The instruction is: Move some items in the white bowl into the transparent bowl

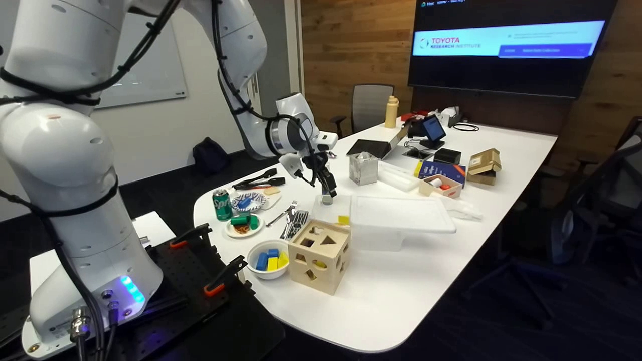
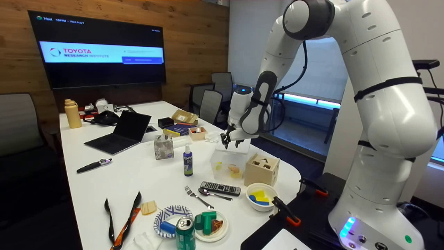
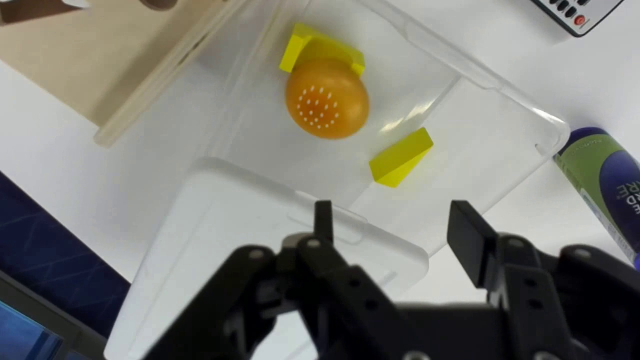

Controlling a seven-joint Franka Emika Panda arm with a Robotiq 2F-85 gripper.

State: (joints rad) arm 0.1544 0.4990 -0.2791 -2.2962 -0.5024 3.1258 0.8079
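Note:
The white bowl [image 1: 266,275] stands near the table edge and holds blue blocks [image 1: 262,261] and yellow blocks [image 2: 258,195]. It is out of the wrist view. The transparent bowl is a clear plastic box [image 2: 217,172], also in the wrist view [image 3: 542,116]. Inside lie an orange bun [image 3: 327,100], a yellow block [image 3: 400,157] apart from it, and another yellow block [image 3: 295,47] partly behind the bun. My gripper [image 3: 390,220] is open and empty above the box and its lid. It points down in both exterior views [image 1: 329,189] [image 2: 231,144].
A white lid [image 1: 401,213] lies across part of the box. A wooden shape-sorter cube [image 1: 321,260] stands between bowl and box. A spray bottle [image 2: 187,159], a remote [image 2: 220,188], a fork [image 2: 198,197] and a spoon [image 2: 215,195] are close by. A green can [image 1: 222,204] stands beside plates.

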